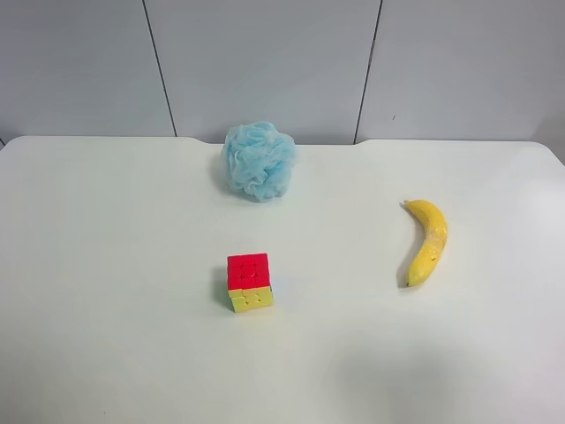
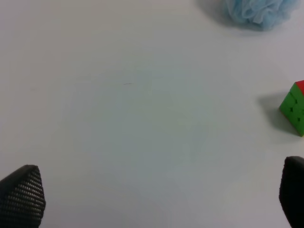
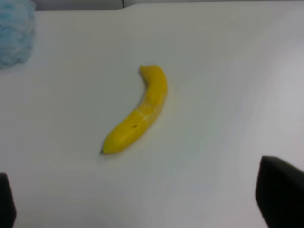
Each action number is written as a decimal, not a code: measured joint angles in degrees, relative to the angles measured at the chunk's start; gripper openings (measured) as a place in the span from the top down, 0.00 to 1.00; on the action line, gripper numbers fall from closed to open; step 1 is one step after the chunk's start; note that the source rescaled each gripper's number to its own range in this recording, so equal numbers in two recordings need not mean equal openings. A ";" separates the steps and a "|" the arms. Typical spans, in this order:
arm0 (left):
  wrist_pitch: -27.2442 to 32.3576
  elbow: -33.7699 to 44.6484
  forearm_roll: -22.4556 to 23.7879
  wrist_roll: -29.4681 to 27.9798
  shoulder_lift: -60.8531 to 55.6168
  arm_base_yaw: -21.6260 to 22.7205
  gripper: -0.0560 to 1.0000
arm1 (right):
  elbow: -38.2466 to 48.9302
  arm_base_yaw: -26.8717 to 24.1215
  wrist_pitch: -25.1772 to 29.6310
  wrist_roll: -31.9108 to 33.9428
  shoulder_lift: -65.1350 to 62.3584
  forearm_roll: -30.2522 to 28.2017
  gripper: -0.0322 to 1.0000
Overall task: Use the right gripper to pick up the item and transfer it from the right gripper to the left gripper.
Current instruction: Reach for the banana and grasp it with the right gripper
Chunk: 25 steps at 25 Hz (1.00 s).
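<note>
The item, a curved yellow banana [image 1: 426, 241], lies flat on the white table [image 1: 106, 265] at the exterior high view's right. No arm shows in that view. In the right wrist view the banana [image 3: 140, 114] lies a little beyond my right gripper [image 3: 142, 204], which is open. Its two dark fingertips [image 3: 280, 194] stand wide apart with only bare table between them. My left gripper [image 2: 156, 199] is open too, over bare table, with one textured fingertip [image 2: 21, 197] at each lower corner of its view.
A red-and-yellow puzzle cube [image 1: 249, 281] stands near the table's middle, and the cube [image 2: 297, 107] also edges into the left wrist view. A fluffy light-blue sponge [image 1: 258, 159] sits at the table's far edge. Grey wall panels rise behind it.
</note>
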 joint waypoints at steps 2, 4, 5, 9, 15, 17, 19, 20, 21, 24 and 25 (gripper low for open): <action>0.00 0.00 0.00 0.00 0.00 0.00 0.00 | -0.09 0.00 0.00 0.87 2.10 -0.07 0.00; 0.00 0.00 0.00 0.00 0.00 0.00 0.00 | -1.27 0.00 0.07 2.34 6.27 -0.30 0.00; 0.00 0.00 0.00 0.00 0.00 0.00 0.00 | -2.29 0.00 0.00 2.85 9.00 -0.46 0.00; 0.00 0.00 0.00 0.00 0.00 0.00 0.00 | -6.55 0.00 -0.05 5.07 21.64 -1.72 0.00; 0.00 0.00 0.00 0.00 0.00 0.00 0.00 | -12.34 0.00 -0.22 9.00 41.75 -1.78 0.00; 0.00 0.00 0.00 0.00 0.00 0.00 0.00 | -14.51 0.00 -0.29 9.94 48.85 -1.78 0.00; 0.00 0.00 0.00 0.00 0.00 0.00 0.00 | -16.69 0.00 -0.33 10.85 55.25 -1.78 0.00; 0.00 0.00 0.00 0.00 0.00 0.00 0.00 | -17.98 0.00 -0.36 11.16 58.63 -1.78 0.00; -0.05 0.00 0.00 0.00 0.00 0.00 0.00 | -19.32 0.00 -0.36 11.40 61.89 -1.78 0.00; -0.04 0.00 0.00 0.00 0.00 0.00 0.00 | -22.94 0.12 -0.34 11.90 70.01 -1.78 0.00; -0.04 0.00 0.00 0.00 0.00 0.00 0.00 | -24.13 0.40 -0.34 12.05 72.55 -1.78 0.00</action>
